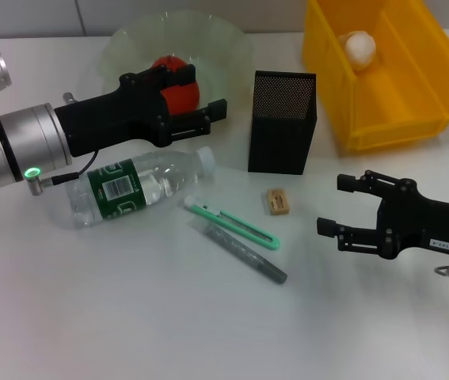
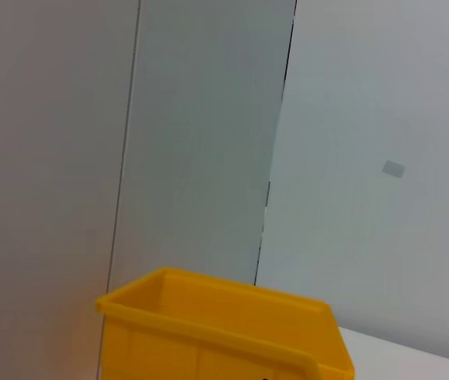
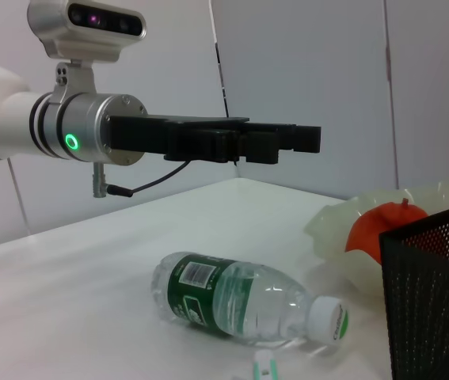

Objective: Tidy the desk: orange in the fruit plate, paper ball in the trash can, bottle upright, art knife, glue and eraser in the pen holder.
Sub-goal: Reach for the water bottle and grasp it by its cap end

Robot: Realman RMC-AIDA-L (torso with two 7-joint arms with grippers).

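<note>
The orange lies in the pale green fruit plate. My left gripper hovers above the plate's near rim, open and empty; the right wrist view shows it well above the table. The bottle lies on its side, cap toward the pen holder. The green art knife, the grey glue stick and the eraser lie on the table in front of the holder. The paper ball is in the yellow trash bin. My right gripper is open, low, right of the eraser.
The left wrist view shows only the yellow bin and the wall. In the right wrist view the bottle, the orange and the mesh holder show. White table lies bare at the front.
</note>
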